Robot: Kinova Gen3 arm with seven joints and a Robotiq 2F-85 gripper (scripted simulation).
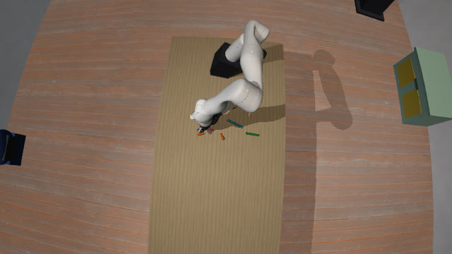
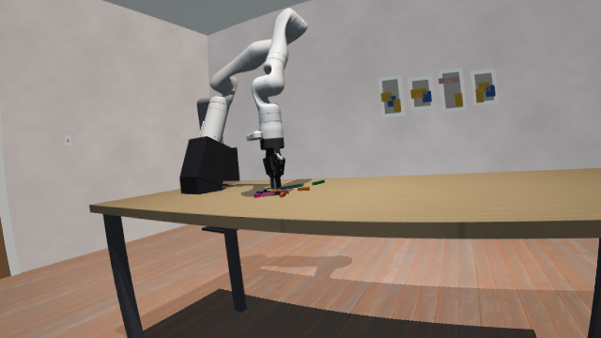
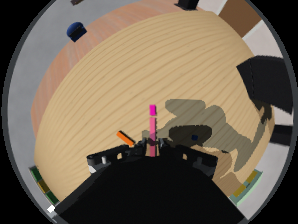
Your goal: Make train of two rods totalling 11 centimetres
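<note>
Gripper (image 1: 205, 128) (image 2: 275, 187) (image 3: 152, 143) is low over the tbl, pointing down, jaws part-open w/ a narrow gap, astride the pink rod (image 1: 210, 129) (image 2: 269, 193) (image 3: 152, 127) but not pinching it. Pink rod lies flat on the tbl, running out from between the fingertips in the wrist view. Magenta rod (image 2: 257, 195) (image 3: 152, 110) sits just past its far end, approx. in line w/ it, w/ a thin gap showing; can't tell if that's within tolerance. By colour those two = 11 cm, i.e. the right pair for the train

Near the pink rod, off to one side & at an angle, is an orange rod (image 1: 200, 134) (image 2: 283, 194) (image 3: 125, 138); on the other side, in the shadow, a tiny blue rod (image 3: 194, 137), apart from the pair. Further along the tbl: 2nd orange rod (image 1: 222, 136) (image 2: 303, 189), then the turquoise rod (image 1: 234, 123) (image 2: 293, 186), then the green rod (image 1: 252, 134) (image 2: 318, 182), all lying separately

Arm's black base (image 1: 220, 68) (image 2: 192, 185) stands at one end of the wooden table (image 1: 219, 194) (image 2: 423, 202) (image 3: 125, 65). Beyond, on the floor, a green cabinet (image 1: 441, 85) on one side, a dark blue chair (image 1: 15, 155) (image 3: 76, 31) on the other
</note>
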